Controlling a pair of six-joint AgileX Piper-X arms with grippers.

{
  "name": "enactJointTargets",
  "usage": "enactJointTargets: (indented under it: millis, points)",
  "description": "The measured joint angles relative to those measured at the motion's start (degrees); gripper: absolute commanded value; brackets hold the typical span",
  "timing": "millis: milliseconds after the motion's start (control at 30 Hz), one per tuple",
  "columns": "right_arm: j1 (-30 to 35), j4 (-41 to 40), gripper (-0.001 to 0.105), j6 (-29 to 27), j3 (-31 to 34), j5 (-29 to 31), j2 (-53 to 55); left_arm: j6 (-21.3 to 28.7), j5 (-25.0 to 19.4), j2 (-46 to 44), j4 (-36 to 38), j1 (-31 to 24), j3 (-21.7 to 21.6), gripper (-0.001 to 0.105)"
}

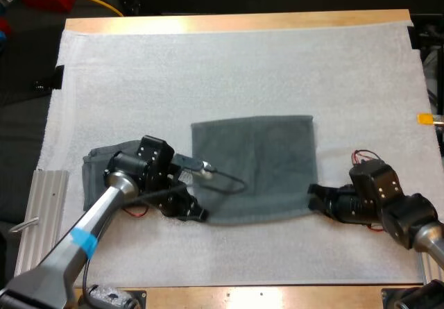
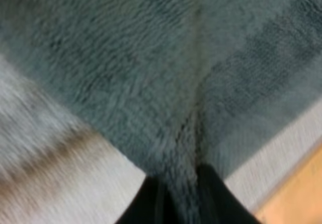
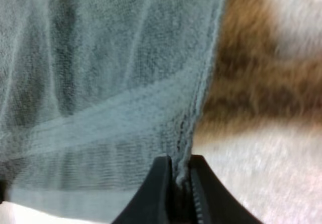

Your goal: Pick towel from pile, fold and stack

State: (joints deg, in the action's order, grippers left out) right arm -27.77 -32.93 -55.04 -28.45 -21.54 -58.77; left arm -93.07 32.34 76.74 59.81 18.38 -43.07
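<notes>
A dark grey-green towel [image 1: 253, 166] is held with its near edge lifted above the middle of the white mat. My left gripper [image 1: 198, 213] is shut on its near left corner; in the left wrist view the towel [image 2: 151, 73] bunches into a ridge between my black fingers [image 2: 216, 194]. My right gripper [image 1: 313, 196] is shut on the towel's near right corner, the hem of the towel [image 3: 115, 83] pinched between its fingers [image 3: 158, 189]. More grey-green towel [image 1: 97, 166] lies at the left, partly hidden behind my left arm.
A ribbed metal plate [image 1: 38, 219] sits at the mat's left edge. The white mat [image 1: 229, 66] stretches bare behind the towel. Wooden table edge [image 1: 236, 21] runs along the far side.
</notes>
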Motion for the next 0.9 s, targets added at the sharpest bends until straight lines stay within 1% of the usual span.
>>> enactJointTargets:
  millis: [100,200,333,467,533,567,733,833,900]
  points:
    - [-2.1,-2.3,0.001,0.2,-0.6,0.7,2.1,1.0,-1.6,-2.4,3.2,3.5,0.0,0.000]
    - [-4.2,-6.0,0.001,0.2,-1.7,3.0,3.6,1.4,-3.9,-4.4,5.7,6.0,0.0,0.000]
    - [-5.9,-8.0,0.001,0.8,-2.3,4.2,5.4,1.5,-4.6,-5.4,7.1,6.2,0.0,0.000]
    - [-5.8,-6.5,0.001,3.8,-2.4,4.8,5.6,1.5,-4.5,-4.6,5.4,4.7,0.0,0.000]
    - [-5.8,-4.4,0.001,5.0,-2.4,5.6,5.6,1.4,-3.3,-3.4,3.9,2.9,0.0,0.000]
    - [-5.8,-3.1,0.001,6.1,-2.4,6.0,5.6,1.1,-2.0,-2.6,3.0,1.8,0.0,0.000]
    - [-3.8,4.2,0.001,9.7,-2.4,6.1,2.4,-1.4,6.6,1.7,-0.5,-4.0,-0.4,0.000]
    - [-1.6,8.6,0.001,10.9,-2.4,5.4,-1.4,-2.7,8.9,4.6,-2.3,-6.6,-2.0,0.000]
    - [0.6,11.7,0.001,12.4,-2.4,4.2,-4.0,-3.6,9.3,6.4,-3.2,-8.0,-3.4,0.000]
